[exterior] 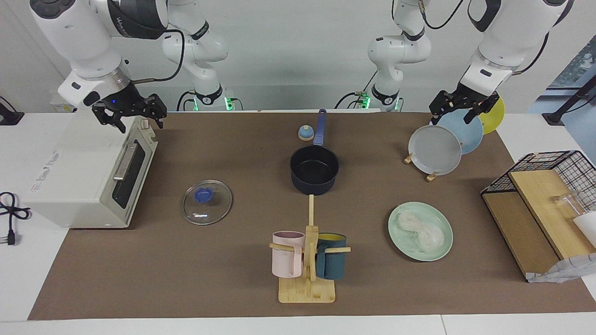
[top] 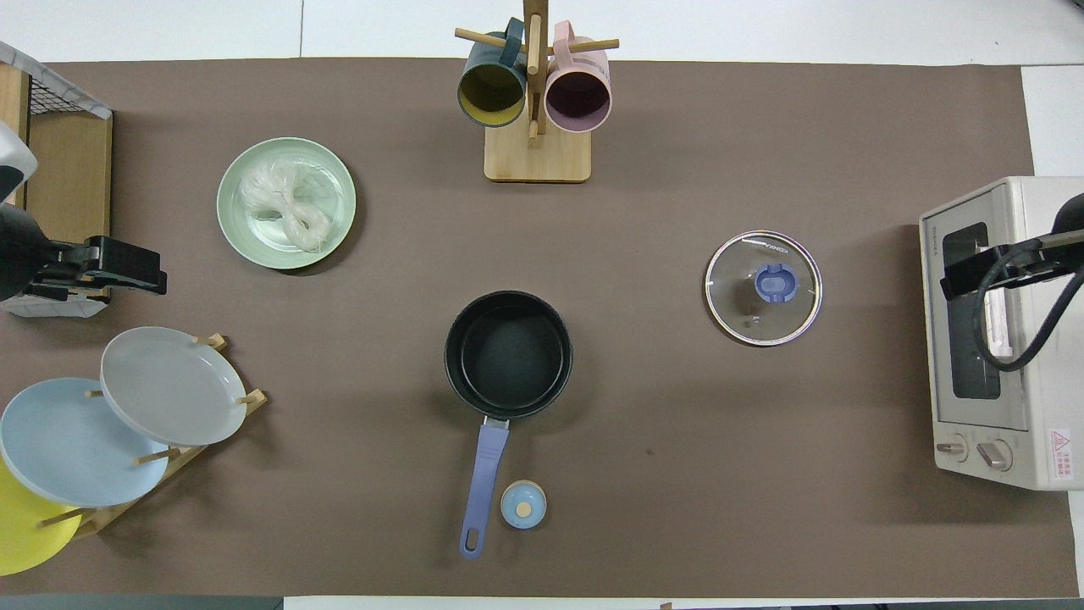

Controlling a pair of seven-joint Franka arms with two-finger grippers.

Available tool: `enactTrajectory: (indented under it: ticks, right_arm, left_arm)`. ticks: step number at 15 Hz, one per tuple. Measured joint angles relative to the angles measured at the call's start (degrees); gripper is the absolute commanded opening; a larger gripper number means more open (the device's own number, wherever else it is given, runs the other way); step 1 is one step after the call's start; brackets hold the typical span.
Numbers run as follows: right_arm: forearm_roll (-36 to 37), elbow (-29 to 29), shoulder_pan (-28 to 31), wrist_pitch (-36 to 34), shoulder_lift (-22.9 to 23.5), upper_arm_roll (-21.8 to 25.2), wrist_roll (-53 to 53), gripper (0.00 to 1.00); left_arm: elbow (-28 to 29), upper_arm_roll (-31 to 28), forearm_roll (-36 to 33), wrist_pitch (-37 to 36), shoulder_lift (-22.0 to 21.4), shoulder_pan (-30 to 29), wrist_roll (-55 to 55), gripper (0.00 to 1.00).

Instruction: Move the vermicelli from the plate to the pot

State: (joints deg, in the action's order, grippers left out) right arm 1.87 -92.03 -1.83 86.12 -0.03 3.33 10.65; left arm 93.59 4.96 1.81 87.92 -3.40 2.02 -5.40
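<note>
The vermicelli point(exterior: 421, 228) point(top: 286, 203) lies as a loose white skein on the mint-green plate point(exterior: 402, 246) point(top: 254, 246), toward the left arm's end of the table. The dark navy pot point(exterior: 314, 170) point(top: 508, 356) stands mid-table, nearer to the robots than the plate. Its black inside holds nothing, and its blue handle points toward the robots. My left gripper point(exterior: 458, 114) point(top: 157, 275) hangs open and holds nothing, up in the air, well apart from the plate. My right gripper point(exterior: 135, 118) point(top: 948, 280) waits open over the toaster oven.
A glass lid point(exterior: 206, 202) point(top: 764, 288) lies beside the toaster oven point(exterior: 88, 177) point(top: 991, 330). A wooden mug stand point(exterior: 309, 260) point(top: 535, 102) carries a pink and a teal mug. A dish rack holds a grey plate point(exterior: 435, 149) point(top: 174, 385), a blue one and a yellow one. A wire-and-wood shelf point(exterior: 540, 204) stands at the left arm's end.
</note>
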Motion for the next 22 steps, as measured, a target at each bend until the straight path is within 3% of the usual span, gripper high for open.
enactTrajectory:
  ticks: [9,11,15,17,19,22]
  right_arm:
    - [0.0,0.0,0.0,0.0,0.0,-0.1,0.0,1.00]
    - [-0.1,-0.1,-0.1,0.4,0.0,-0.4,-1.2,1.00]
    - [-0.3,-3.8,-1.8,6.5,0.0,-0.8,-3.6,1.00]
    - [-0.6,-6.7,-3.0,11.1,0.4,-0.9,-4.6,1.00]
    - [-0.6,-9.4,-4.4,15.9,1.7,-0.9,-5.2,1.00]
    - [-0.6,-12.5,-5.8,23.0,4.8,-1.0,-5.8,1.00]
  left_arm:
    - [0.1,0.0,0.0,1.9,1.2,0.0,-1.5,1.00]
    - [-0.4,0.1,0.1,6.0,6.1,0.1,-2.1,1.00]
    - [-5.0,0.2,0.1,19.8,24.6,1.2,-6.9,1.00]
    - [-6.5,0.2,0.1,25.3,31.9,1.5,-9.3,1.00]
    - [-7.7,0.0,0.1,27.8,35.8,1.5,-11.4,1.00]
    - [-8.5,-0.3,0.1,29.6,36.4,1.4,-16.1,1.00]
